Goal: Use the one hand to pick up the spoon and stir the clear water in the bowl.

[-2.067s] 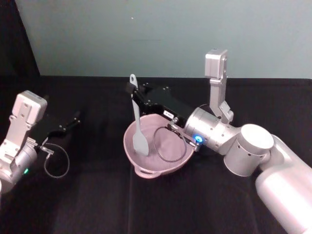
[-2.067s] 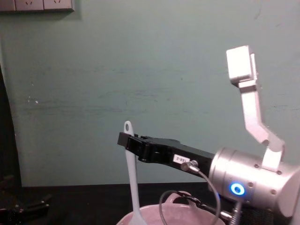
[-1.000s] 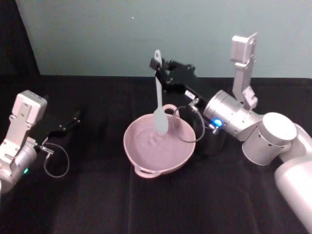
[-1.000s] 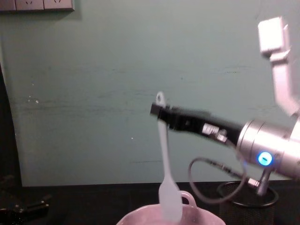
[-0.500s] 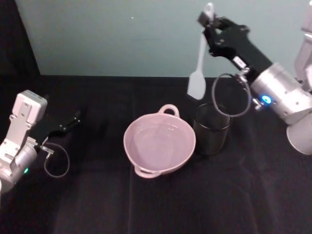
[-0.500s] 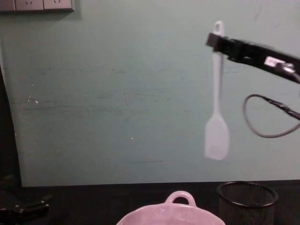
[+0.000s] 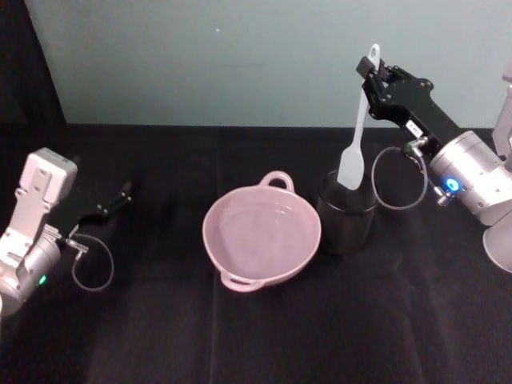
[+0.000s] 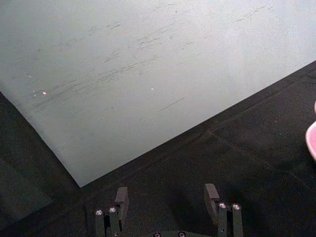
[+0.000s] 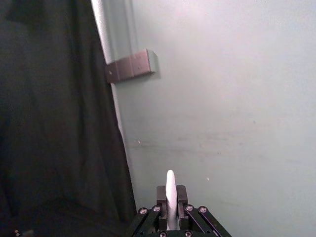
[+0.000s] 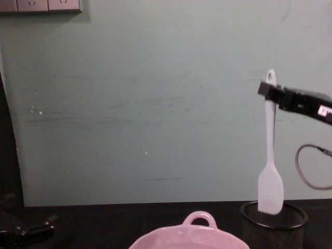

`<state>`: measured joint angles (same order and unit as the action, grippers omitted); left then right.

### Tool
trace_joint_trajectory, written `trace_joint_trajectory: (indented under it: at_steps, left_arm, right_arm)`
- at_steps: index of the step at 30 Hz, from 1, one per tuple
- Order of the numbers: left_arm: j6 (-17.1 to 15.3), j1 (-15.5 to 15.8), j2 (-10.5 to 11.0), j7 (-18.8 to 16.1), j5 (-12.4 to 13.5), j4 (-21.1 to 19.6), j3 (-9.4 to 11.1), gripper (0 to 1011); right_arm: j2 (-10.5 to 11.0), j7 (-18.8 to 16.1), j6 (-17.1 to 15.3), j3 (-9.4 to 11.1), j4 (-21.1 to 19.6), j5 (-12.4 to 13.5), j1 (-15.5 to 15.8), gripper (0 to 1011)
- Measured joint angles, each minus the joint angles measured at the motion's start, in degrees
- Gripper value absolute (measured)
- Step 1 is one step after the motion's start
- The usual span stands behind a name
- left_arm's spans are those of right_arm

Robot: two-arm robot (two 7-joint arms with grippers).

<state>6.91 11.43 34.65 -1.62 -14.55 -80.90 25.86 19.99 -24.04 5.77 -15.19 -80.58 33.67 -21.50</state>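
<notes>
Right pincer [image 7: 374,78] clamped on the top of the spoon [image 7: 355,136] handle, just below the hole. Spoon hangs near upright, long axis vertical, paddle head at the mouth of the black mesh cup [image 7: 346,214], on the rim line in the chest view. Bowl [image 7: 262,235] sits on the worktop [image 7: 264,336] just beside the cup, toward my left side, water a faint sheen. I judge the cup lies straight beneath the paddle. Left pincer [image 8: 168,202] parked well apart at far left, fingers apart, nothing held.
</notes>
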Motion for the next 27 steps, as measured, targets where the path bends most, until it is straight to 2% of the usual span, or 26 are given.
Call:
trace_joint_trajectory:
  at_steps: [7,14,21,27]
  left_arm:
    - [0.0,0.0,0.0,0.0,0.0,0.0,0.0,1011]
    - [0.0,0.0,0.0,0.0,0.0,0.0,0.0,1011]
    - [0.0,0.0,0.0,0.0,0.0,0.0,0.0,1011]
    - [0.0,0.0,0.0,0.0,0.0,0.0,0.0,1011]
  right_arm:
    - [-2.1,0.3,0.8,0.3,4.0,0.3,0.2,126]
    - [-4.7,-0.4,0.3,1.1,8.5,3.3,0.8,126]
    - [-5.8,-0.2,-0.3,2.2,9.7,5.4,1.5,126]
    - [-6.5,1.9,-1.8,3.7,8.6,7.9,3.2,126]
